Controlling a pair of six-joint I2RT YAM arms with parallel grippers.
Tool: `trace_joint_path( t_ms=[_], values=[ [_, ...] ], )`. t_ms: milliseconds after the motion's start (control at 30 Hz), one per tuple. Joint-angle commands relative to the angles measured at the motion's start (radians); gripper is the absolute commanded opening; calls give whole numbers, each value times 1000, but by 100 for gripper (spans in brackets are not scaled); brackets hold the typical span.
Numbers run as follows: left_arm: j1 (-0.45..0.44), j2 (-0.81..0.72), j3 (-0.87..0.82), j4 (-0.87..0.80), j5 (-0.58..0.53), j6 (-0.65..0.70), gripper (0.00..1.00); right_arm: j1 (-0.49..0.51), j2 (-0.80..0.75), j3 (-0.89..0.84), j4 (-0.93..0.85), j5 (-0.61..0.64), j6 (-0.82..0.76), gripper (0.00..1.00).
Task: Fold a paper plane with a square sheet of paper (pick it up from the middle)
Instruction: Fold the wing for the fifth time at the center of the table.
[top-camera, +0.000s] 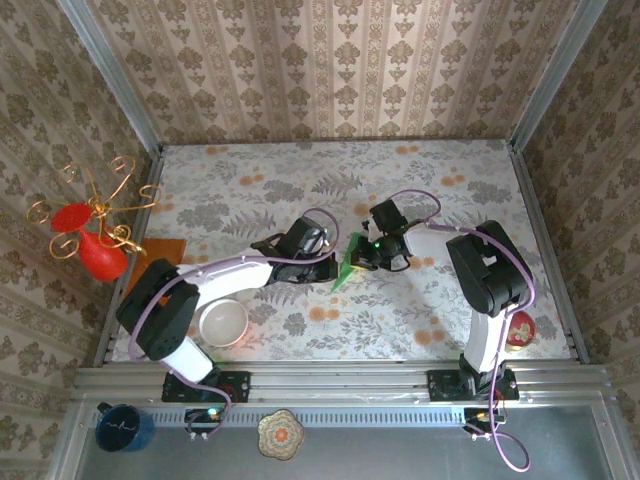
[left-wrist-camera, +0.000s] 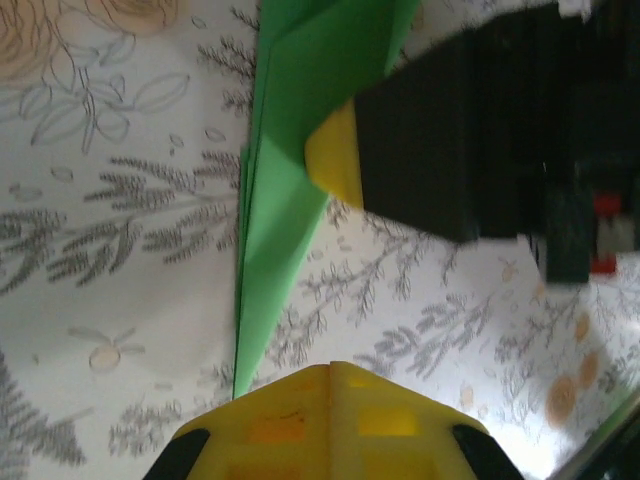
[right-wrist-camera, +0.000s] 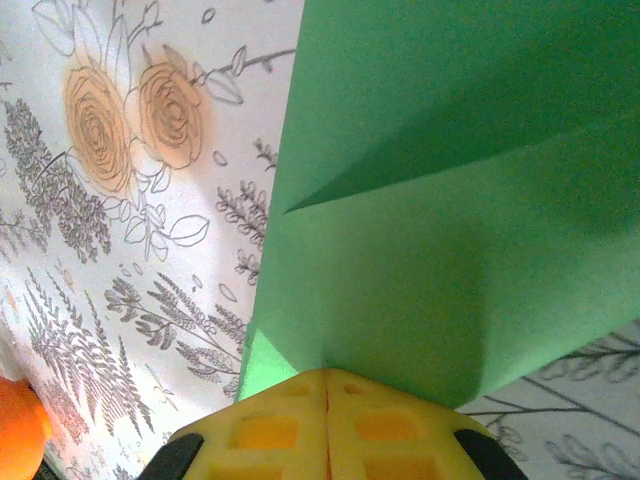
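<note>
The square sheet of paper is folded into a narrow, pointed green paper plane (top-camera: 349, 264) with creases, standing tilted just above the middle of the flowered table. My right gripper (right-wrist-camera: 327, 372) is shut on its wide edge, and in the top view that right gripper (top-camera: 364, 257) sits on the paper's right side. In the left wrist view the paper plane (left-wrist-camera: 290, 180) tapers down to a point, with a yellow fingertip (left-wrist-camera: 335, 160) of the right gripper clamped on it. My left gripper (left-wrist-camera: 330, 368) is shut beside the point, with nothing seen between its fingers. From above, this left gripper (top-camera: 331, 262) is just left of the paper.
A white bowl (top-camera: 222, 322) stands by the left arm near the front edge. An orange sheet (top-camera: 160, 254) lies at the left edge beside a red vase with gold wire (top-camera: 98, 250). A red object (top-camera: 520, 328) sits by the right arm's base. Patterned walls enclose the table.
</note>
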Motion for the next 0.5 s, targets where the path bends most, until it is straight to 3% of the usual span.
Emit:
trace_joint_path(
  t_ms=[0,467],
  values=[
    [10,85,28,56,33,-26,0,27,-6,-34,-24,2,42,9],
    [9,223,60,-6,-3,-54,0,7,-43,6,-37,-11,16,10]
  ],
)
